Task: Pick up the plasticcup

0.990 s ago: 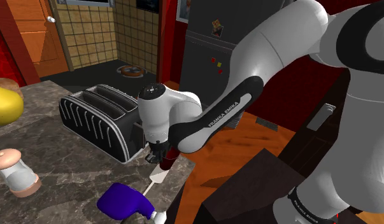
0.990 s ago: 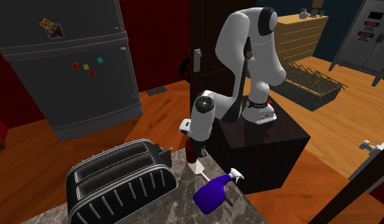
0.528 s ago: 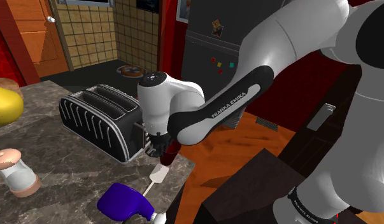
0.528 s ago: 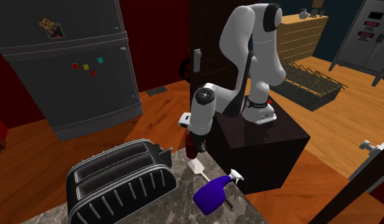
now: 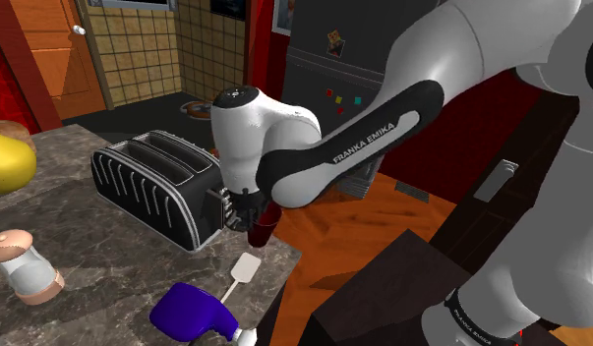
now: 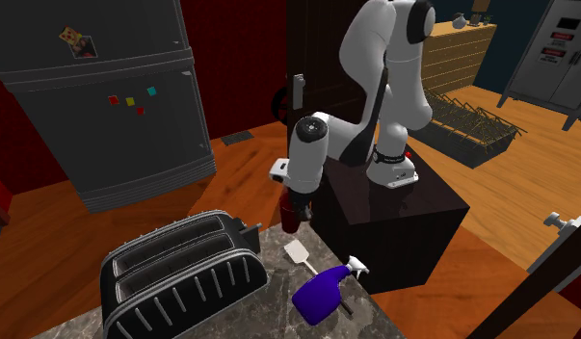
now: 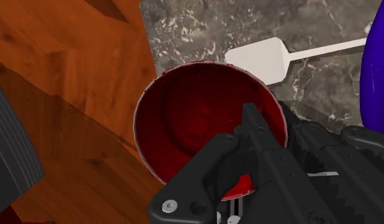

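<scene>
A dark red cup (image 5: 264,232) hangs a little above the marble counter's (image 5: 107,258) near corner, close to the toaster's end. My black gripper (image 5: 255,214) is shut on it from above. In the second exterior view the cup (image 6: 291,219) hangs below the gripper (image 6: 296,203), clear of the counter. In the wrist view I look into the cup's open mouth (image 7: 197,121); the gripper (image 7: 244,145) clasps its rim, one finger (image 7: 260,137) inside the wall and the other outside it.
A black toaster (image 5: 151,187) stands beside the cup. A white spatula (image 5: 243,270) lies under it, and a blue spray bottle (image 5: 191,313) lies nearer the counter's front edge. A pale shaker (image 5: 24,265) and a yellow object (image 5: 7,162) sit further along. Wooden floor lies past the edge.
The gripper has risen with the red cup, lifting it off the counter. The white spatula's blade below it now shows in full.
</scene>
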Available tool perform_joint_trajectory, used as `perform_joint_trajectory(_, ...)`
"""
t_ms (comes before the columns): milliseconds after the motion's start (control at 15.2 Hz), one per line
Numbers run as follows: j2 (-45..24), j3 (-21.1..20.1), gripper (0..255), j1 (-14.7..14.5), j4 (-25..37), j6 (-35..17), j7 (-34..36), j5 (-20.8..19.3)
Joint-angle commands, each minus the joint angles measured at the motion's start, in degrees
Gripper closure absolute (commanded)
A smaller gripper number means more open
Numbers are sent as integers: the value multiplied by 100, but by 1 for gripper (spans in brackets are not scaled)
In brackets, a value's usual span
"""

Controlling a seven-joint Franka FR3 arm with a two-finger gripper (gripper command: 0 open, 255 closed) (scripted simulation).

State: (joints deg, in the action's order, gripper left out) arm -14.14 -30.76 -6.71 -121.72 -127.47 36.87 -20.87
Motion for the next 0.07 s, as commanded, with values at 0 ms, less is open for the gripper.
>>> perform_joint_trajectory(0, 29, -7, 255, 10, 1, 25, -24, 25)
